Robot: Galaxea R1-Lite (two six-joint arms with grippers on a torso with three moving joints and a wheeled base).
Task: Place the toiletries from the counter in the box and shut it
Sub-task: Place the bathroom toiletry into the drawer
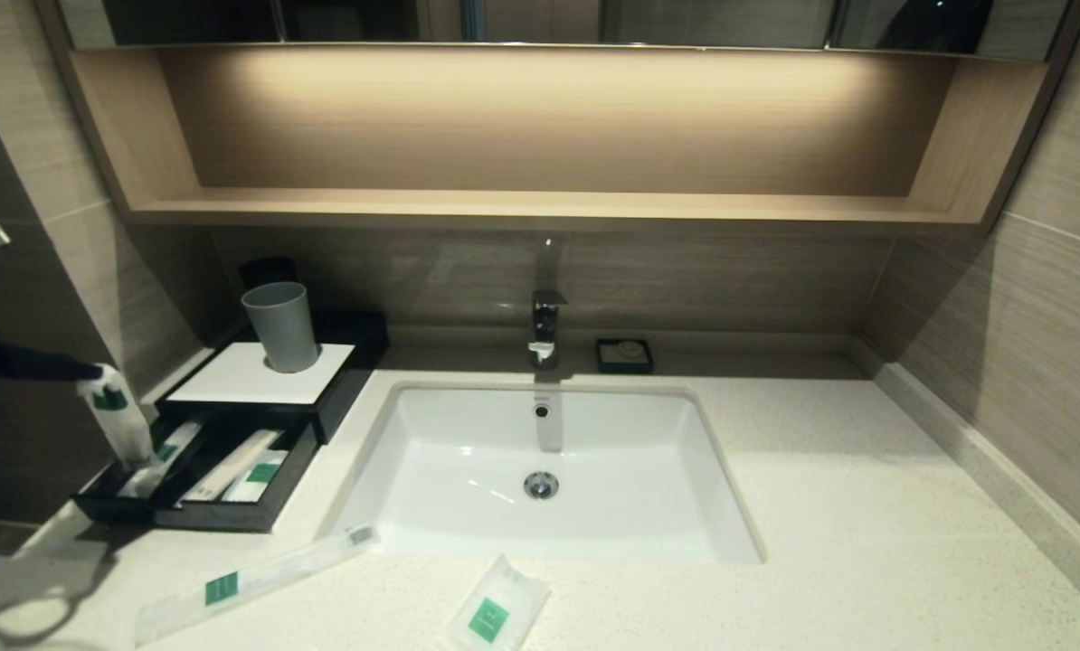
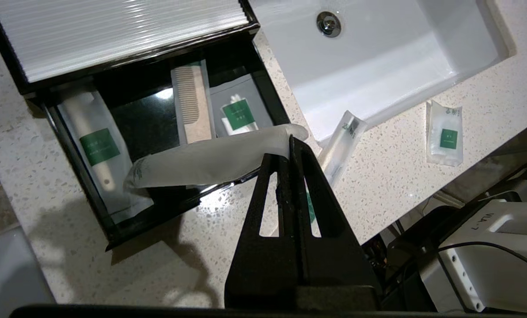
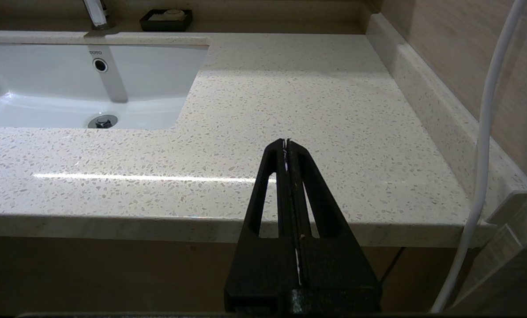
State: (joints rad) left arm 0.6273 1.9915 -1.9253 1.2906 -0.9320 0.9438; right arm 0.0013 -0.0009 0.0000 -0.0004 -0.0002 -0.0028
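Observation:
My left gripper [image 1: 88, 372] [image 2: 290, 141] is shut on one end of a long frosted white packet [image 1: 117, 420] [image 2: 210, 160] with a green label. The packet hangs down over the pulled-out drawer [image 1: 273, 502] [image 2: 76, 176] of the black box [image 1: 260, 372], its lower end inside the drawer. A second long toothbrush packet [image 1: 260, 574] [image 2: 345, 139] lies on the speckled counter [image 1: 820, 506] in front of the sink. A small white sachet [image 1: 495, 615] [image 2: 444, 132] lies near the counter's front edge. My right gripper [image 3: 287, 142] is shut and empty, low by the counter's front right edge.
The drawer holds a labelled packet [image 2: 99, 148], a comb [image 2: 192, 104] and a small sachet [image 2: 238, 115]. A grey cup [image 1: 279, 325] stands on the box's white top. The white sink [image 1: 468, 452], faucet [image 1: 544, 330] and a black soap dish [image 1: 624, 355] lie further right.

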